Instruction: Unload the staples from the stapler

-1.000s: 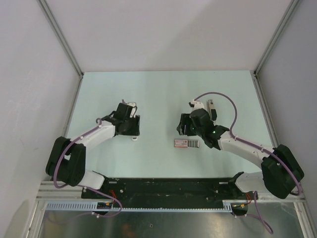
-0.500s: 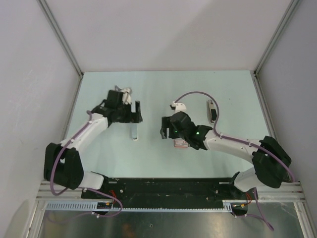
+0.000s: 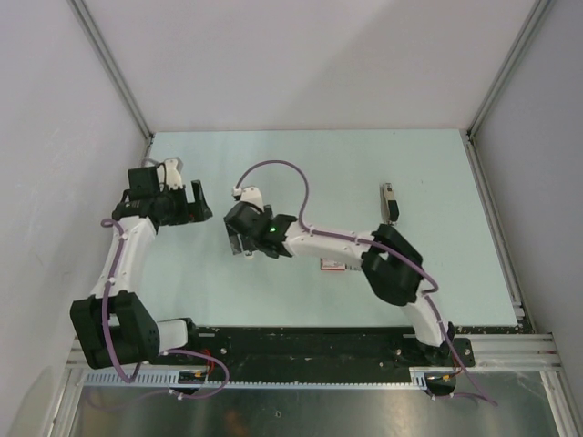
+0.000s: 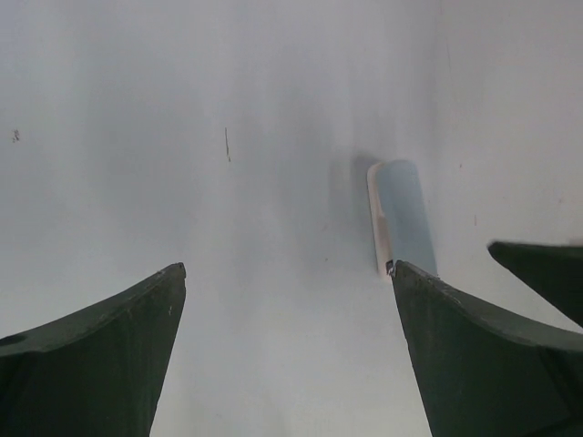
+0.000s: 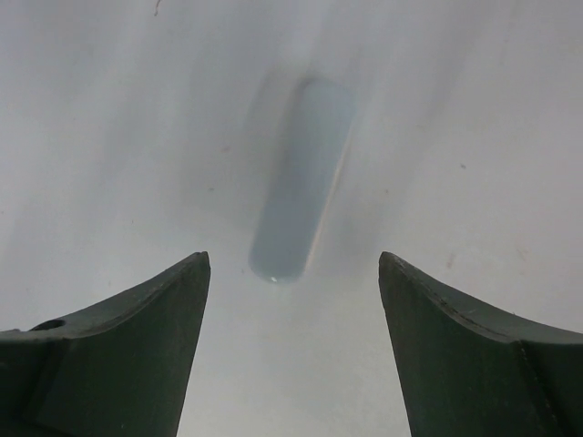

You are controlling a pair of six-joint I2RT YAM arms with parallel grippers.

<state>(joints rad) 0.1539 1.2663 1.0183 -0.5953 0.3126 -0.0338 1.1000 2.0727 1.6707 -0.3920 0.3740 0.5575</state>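
On the left side of the table [image 3: 437,164], the left gripper [image 4: 287,267] has backed off wide and empty, and the right gripper [image 5: 291,257], wide too, now hangs over the lying stapler [image 5: 302,177], likely to grab it.

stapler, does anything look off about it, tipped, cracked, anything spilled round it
Nothing stands out. The stapler lies on the table, in one piece as far as the blurred right wrist view shows. The open right gripper hangs over it without touching it. Nothing is spilled near it.
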